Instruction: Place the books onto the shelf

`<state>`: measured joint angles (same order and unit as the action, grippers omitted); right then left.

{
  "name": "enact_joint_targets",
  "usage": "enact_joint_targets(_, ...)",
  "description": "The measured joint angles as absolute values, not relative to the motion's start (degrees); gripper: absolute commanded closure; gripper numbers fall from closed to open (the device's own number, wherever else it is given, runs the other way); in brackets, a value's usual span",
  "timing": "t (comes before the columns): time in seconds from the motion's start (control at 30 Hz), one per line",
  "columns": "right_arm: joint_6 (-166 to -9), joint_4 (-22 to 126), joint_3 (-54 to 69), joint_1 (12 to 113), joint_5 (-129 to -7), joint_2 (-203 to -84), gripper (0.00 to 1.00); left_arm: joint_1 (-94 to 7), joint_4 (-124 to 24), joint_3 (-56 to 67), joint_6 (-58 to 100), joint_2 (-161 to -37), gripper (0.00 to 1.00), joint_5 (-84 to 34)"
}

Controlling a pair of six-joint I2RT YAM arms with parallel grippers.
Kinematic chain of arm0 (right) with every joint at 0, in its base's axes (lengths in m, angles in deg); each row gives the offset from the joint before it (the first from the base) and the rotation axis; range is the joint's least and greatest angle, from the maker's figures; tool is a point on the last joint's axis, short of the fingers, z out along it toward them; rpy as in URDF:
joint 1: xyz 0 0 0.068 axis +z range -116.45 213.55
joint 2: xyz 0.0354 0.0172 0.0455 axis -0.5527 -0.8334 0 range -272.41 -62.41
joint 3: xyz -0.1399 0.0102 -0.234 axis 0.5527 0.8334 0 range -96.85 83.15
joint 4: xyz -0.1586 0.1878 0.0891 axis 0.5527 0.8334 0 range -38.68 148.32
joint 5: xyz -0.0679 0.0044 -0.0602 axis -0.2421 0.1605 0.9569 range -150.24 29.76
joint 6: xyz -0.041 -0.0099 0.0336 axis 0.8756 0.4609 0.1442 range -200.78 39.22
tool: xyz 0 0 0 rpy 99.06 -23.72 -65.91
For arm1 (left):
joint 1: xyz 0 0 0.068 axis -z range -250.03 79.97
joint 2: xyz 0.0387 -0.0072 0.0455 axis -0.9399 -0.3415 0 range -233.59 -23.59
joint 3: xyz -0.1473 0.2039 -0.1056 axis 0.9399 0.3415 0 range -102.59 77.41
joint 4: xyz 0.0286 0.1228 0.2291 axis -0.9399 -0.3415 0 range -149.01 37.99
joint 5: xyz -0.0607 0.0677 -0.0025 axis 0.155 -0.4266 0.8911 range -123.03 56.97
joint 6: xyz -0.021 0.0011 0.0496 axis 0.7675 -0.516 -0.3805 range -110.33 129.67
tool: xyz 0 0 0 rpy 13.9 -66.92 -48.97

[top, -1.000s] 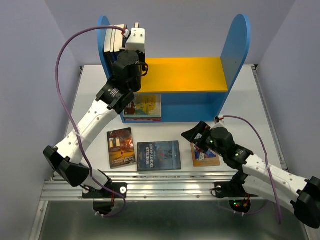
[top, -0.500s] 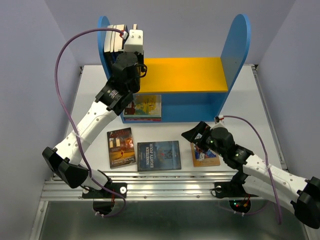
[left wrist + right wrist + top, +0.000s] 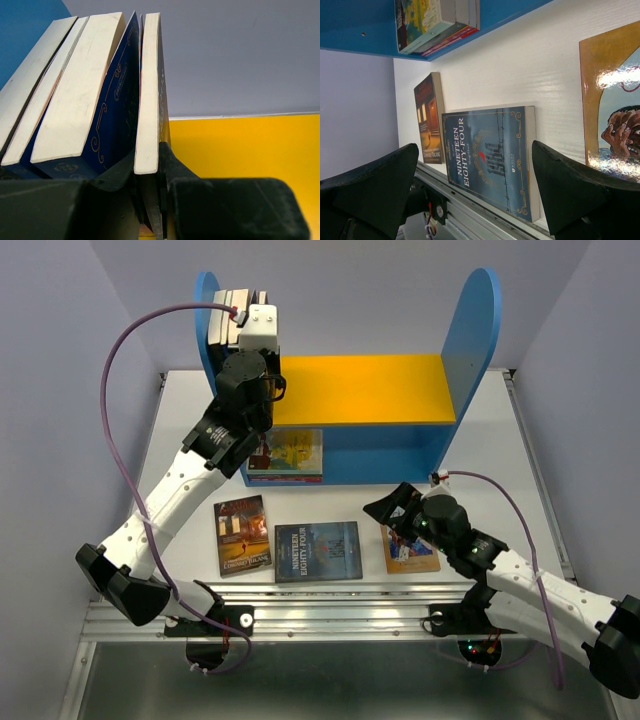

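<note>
The left tool (image 3: pixel 148 167) is grasping a thin paperback (image 3: pixel 149 100) upright beside standing books (image 3: pixel 75 90) at the left end of the yellow board (image 3: pixel 240 145); the right tool (image 3: pixel 475 150) is hovering released near Nineteen Eighty-Four (image 3: pixel 318 551).

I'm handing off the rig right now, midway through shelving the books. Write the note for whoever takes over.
Left tool: shut on a thin book, held upright beside the standing books at the left end of the yellow board of the shelf.
Right tool: open, empty, low over the table by the tan book.
Done: a few books stand on the board; a stack lies in the lower compartment.
Left: release the held book, then shelve the three lying flat: the dark red book, Nineteen Eighty-Four and the tan book.
</note>
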<state>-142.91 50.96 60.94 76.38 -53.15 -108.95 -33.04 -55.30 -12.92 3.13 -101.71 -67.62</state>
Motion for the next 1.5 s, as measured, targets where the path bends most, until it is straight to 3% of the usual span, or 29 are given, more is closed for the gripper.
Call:
enact_joint_targets(0.33, -142.9, 51.0, 60.9, 76.4, -53.1, -108.8, 0.0, -33.0, -53.3, -11.4, 3.1, -101.5, 0.97, -67.8)
enact_joint_targets(0.6, -142.9, 50.9, 60.9, 76.4, -53.1, -107.0, 0.0, -33.0, -51.4, -10.4, 3.1, -101.3, 0.86, -68.6)
enact_joint_targets(0.83, -142.9, 51.0, 60.9, 76.4, -53.1, -107.0, 0.0, -33.0, -50.3, -9.6, 2.9, -101.1, 0.66, -70.1)
enact_joint_targets(1.07, -142.9, 51.0, 60.9, 76.4, -53.1, -107.0, 0.0, -32.9, -49.7, -9.3, 2.9, -100.9, 0.55, -70.0)
enact_joint_targets(1.5, -142.9, 51.0, 60.9, 76.4, -53.2, -107.0, 0.0, -32.7, -49.7, -9.5, 4.4, -100.4, 0.53, -70.4)
